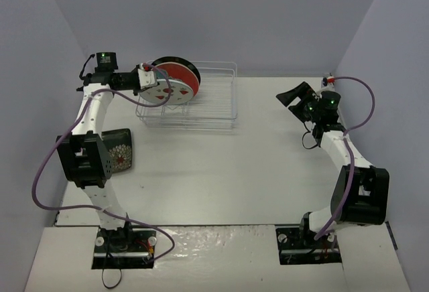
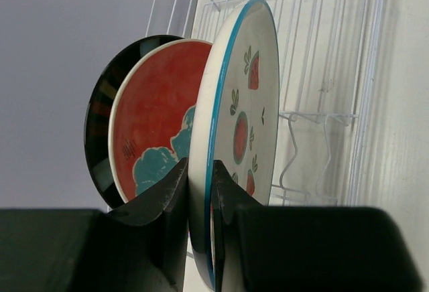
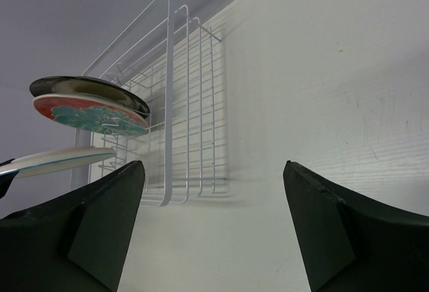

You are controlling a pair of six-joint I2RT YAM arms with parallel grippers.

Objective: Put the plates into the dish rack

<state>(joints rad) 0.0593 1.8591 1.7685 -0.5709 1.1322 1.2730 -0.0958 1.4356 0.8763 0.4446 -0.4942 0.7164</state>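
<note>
The white wire dish rack (image 1: pixel 211 98) stands at the back of the table. A black-rimmed plate (image 1: pixel 173 61) and a red-and-teal plate (image 1: pixel 188 74) stand upright at its left end. My left gripper (image 1: pixel 147 82) is shut on the rim of the white plate with red spots (image 1: pixel 164 92) and holds it upright just in front of the red-and-teal plate (image 2: pixel 157 131); my left fingers (image 2: pixel 171 185) pinch its edge (image 2: pixel 244 104). The rounded-square black floral plate (image 1: pixel 122 150) lies on the table at the left, partly hidden by my left arm. My right gripper (image 1: pixel 297 99) is open and empty, right of the rack (image 3: pixel 181 104).
Purple walls close in the table on the left, back and right. The rack's right half (image 1: pixel 218 91) holds only bare prongs. My left arm's elbow (image 1: pixel 84 161) hangs over the floral plate.
</note>
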